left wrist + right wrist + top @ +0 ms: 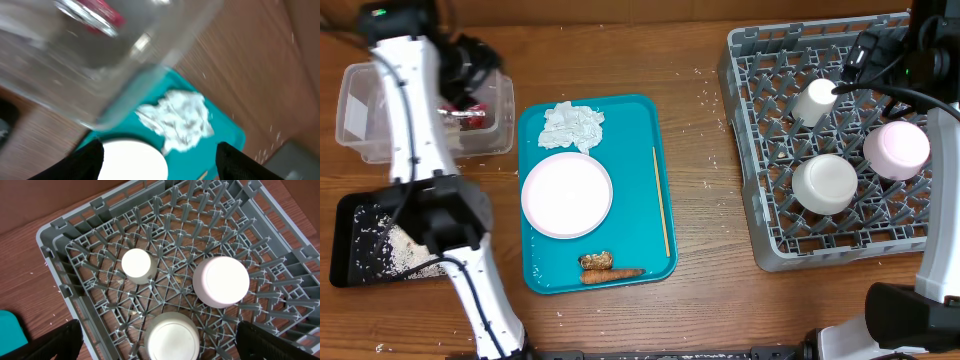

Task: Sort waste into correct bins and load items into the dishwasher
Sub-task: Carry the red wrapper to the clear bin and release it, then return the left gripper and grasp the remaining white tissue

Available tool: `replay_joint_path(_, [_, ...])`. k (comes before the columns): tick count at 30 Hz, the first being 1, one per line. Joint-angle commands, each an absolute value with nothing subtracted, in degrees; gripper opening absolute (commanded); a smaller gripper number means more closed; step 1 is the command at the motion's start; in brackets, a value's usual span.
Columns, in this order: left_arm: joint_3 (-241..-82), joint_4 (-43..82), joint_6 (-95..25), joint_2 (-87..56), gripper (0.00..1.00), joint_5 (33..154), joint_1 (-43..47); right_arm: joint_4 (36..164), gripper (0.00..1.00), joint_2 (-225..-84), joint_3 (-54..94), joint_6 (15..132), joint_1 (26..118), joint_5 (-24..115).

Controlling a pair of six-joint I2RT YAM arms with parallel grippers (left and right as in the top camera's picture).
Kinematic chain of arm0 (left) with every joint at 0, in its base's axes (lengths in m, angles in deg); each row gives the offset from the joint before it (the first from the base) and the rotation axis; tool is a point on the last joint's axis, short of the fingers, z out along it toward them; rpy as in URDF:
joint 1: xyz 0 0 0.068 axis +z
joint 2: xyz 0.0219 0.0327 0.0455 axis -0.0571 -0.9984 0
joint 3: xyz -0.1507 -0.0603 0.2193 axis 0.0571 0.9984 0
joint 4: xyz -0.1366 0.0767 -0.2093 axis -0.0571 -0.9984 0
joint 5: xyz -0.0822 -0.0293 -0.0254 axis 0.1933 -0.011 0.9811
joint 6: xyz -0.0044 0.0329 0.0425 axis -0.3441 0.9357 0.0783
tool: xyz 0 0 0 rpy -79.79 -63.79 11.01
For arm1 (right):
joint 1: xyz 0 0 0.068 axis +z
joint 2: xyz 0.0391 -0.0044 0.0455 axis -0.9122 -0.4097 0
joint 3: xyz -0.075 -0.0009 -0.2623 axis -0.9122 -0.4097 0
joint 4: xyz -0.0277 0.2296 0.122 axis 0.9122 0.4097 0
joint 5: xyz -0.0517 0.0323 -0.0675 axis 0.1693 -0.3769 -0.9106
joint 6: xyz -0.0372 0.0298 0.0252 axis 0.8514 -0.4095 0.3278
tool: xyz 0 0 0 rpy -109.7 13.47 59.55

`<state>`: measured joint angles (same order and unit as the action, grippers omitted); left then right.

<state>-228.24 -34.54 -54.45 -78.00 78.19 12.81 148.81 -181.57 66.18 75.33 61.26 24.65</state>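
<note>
Sorting waste: left fingers [87, 162] are hanging open over the clear plastic bin [350, 110] beside the teal tray [635, 150].
I'm eyeing the crumpled white napkin [572, 127] on that tray next, needing a soft pinch; right fingers [60, 342] are hovering open over the grey rack [748, 140].

The left pincer [160, 162] has broad, blunt, matte black fingers [82, 161]. Just behind it, a small green light [382, 12] glows on the dark wrist housing. Farther back runs a long white plastic link [410, 100] with a thin black cable [392, 120] lying along its shell, then a rounded black joint housing [445, 212] and a second white link [480, 300]. The right pincer [165, 345] has the same black fingers [47, 342]. Looping black cables [910, 93] sit just behind it, with a white shell [945, 200] and a black base block [910, 315] beyond.
</note>
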Motion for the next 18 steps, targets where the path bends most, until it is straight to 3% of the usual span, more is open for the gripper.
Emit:
replay_joint_path(1, [-227.99,-34.58,-52.55,-77.8,0.72,76.42,6.17,148.59,1.0,-181.57,66.27,74.87,61.19,24.25])
replay_joint_path(4, [-226.68,-33.01,-54.82,-78.65,0.71,68.81,-0.06,148.59,1.0,-181.57,66.27,74.87,61.19,24.25])
replay_joint_path(9, [-222.71,-28.39,-55.06,-80.27,0.71,67.5,-5.44,148.61,1.0,-181.57,66.27,74.9,61.19,24.25])
replay_joint_path(18, [-221.72,-26.47,-55.04,-87.51,0.71,67.35,-7.21,148.59,1.0,-181.57,66.27,74.87,61.19,24.25])
